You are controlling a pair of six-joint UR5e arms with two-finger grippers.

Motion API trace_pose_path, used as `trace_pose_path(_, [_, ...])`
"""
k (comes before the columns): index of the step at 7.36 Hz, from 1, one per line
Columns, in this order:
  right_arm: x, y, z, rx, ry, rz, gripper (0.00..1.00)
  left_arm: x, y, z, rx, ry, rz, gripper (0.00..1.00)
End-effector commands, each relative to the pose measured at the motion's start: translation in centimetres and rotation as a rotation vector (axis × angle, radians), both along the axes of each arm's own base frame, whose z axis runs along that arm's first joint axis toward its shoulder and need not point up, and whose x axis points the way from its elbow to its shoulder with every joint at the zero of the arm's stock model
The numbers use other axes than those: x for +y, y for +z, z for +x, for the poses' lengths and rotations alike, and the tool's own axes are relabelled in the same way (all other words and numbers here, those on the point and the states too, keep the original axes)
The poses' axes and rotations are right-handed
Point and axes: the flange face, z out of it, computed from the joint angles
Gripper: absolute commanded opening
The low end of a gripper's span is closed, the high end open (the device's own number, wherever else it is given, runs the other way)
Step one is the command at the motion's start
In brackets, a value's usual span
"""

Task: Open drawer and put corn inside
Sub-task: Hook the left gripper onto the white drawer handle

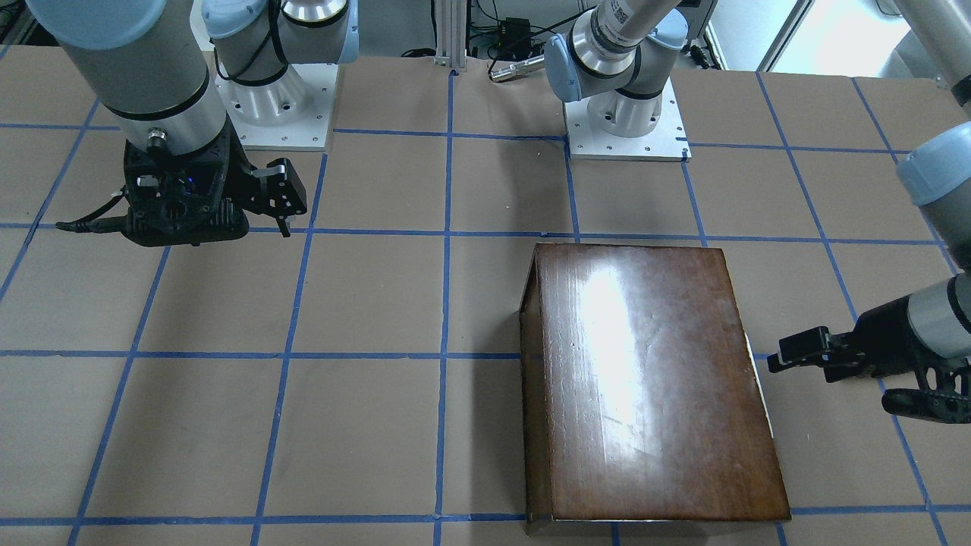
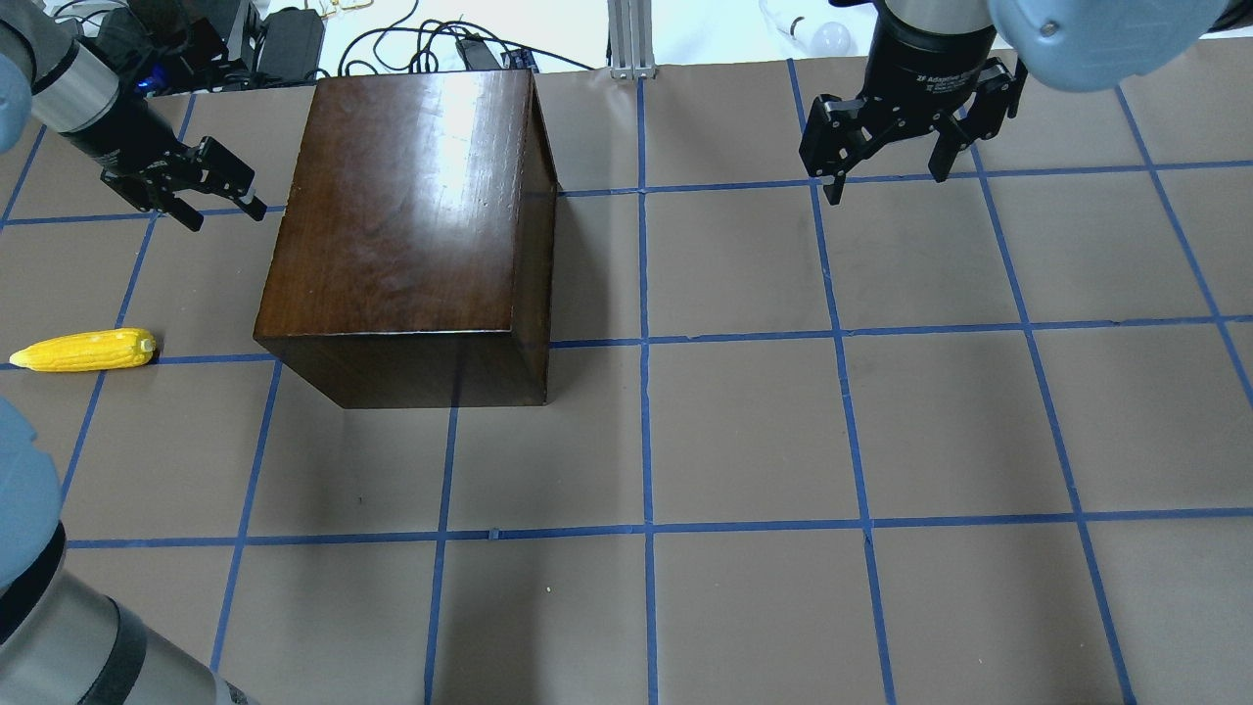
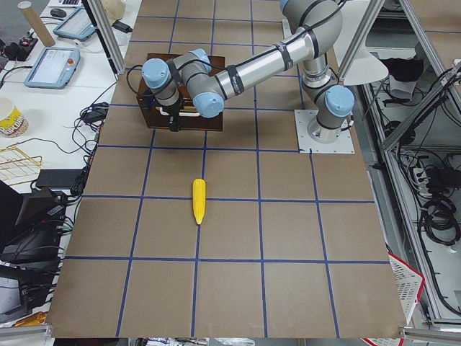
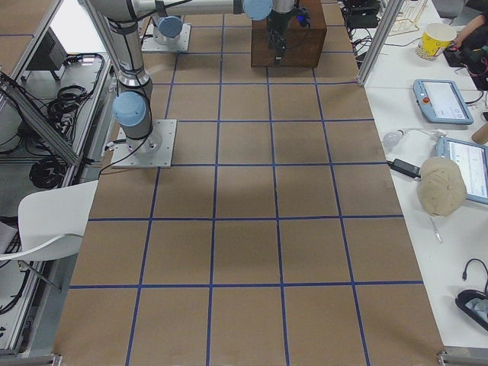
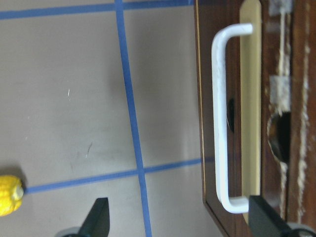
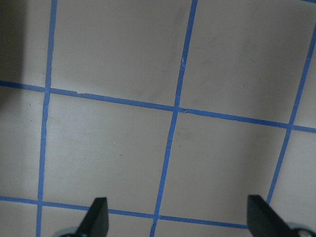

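The glossy dark-brown box stands on the table's left half. Its drawer front, dark brown with a white bar handle, faces left and looks pushed in. The yellow corn lies on the table left of the box, apart from it. It also shows in the exterior left view, and its end shows in the left wrist view. My left gripper is open and empty, facing the handle a short way off. My right gripper is open and empty above bare table at the far right.
The table is brown paper with a blue tape grid. The arm bases stand on white plates at the robot's edge. Cables and devices lie beyond the far edge behind the box.
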Motion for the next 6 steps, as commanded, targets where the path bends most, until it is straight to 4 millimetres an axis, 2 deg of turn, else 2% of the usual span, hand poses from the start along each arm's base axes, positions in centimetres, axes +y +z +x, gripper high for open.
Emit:
trace_pose_path(1, [0.0, 0.0, 0.0, 0.0, 0.0, 0.0, 1.0, -0.1, -1.1, 0.1, 0.05, 0.039, 0.006, 1.0])
trace_pose_path(4, [0.0, 0.0, 0.0, 0.0, 0.0, 0.0, 1.0, 0.0, -1.8, 0.1, 0.057, 0.051, 0.022, 1.0])
trace_pose_path(6, [0.0, 0.0, 0.0, 0.0, 0.0, 0.0, 1.0, 0.3, -3.5, 0.0, 0.058, 0.057, 0.032, 1.0])
